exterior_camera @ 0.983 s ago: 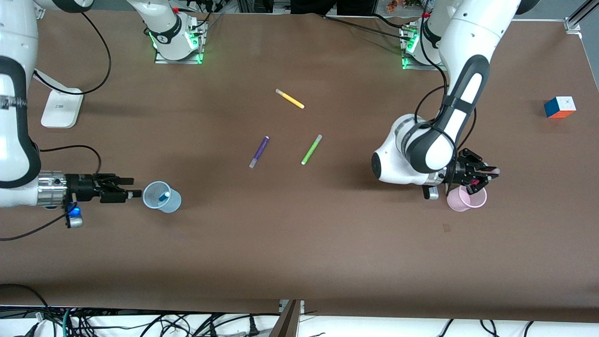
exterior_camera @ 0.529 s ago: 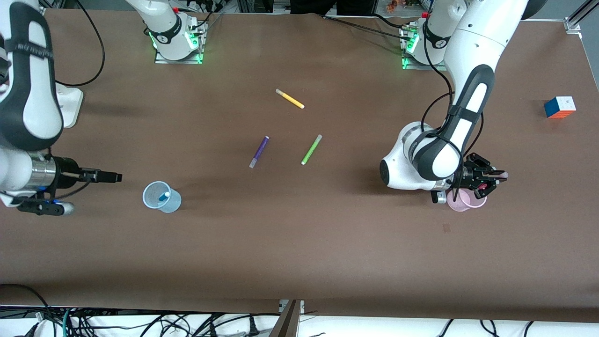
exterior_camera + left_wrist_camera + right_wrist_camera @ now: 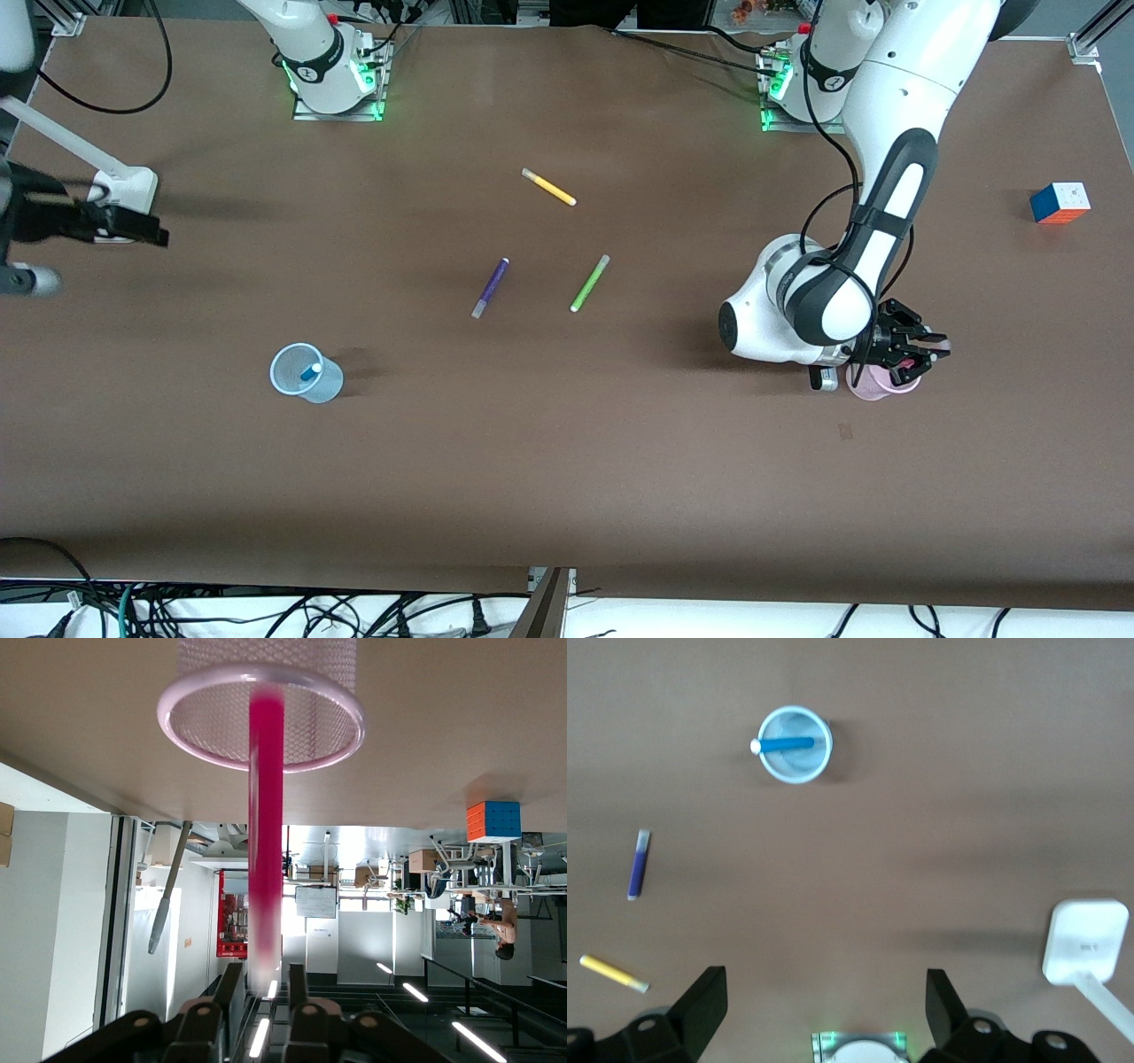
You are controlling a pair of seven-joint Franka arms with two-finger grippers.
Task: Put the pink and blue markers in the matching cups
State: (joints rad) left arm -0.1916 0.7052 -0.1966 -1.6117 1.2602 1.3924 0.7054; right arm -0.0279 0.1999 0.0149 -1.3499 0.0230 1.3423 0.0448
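Brown tabletop across the whole front view, with cables bunched below its near edge.

Left arm: reaches down toward its own end of the table. Left gripper: hangs right over the pink cup, jaws pinched narrowly on the pale top end of the pink marker. Holds that marker upright, with the lower end down inside the cup's rim.

Right arm: is still moving at its own end of the table, mostly out of the front view. Right gripper: is above the table beside the white stand, jaws spread wide, nothing between them.

Colourful cube: sits alone toward the left arm's end of the table, farther from the front camera than the pink cup.

Blue cup: stands toward the right arm's end of the table, well apart from the pink one. Contains the blue marker, leaning against the rim with its pale cap up.

Mid-table, all lying flat and apart: purple marker beside green marker, with yellow marker farther from the front camera than both.
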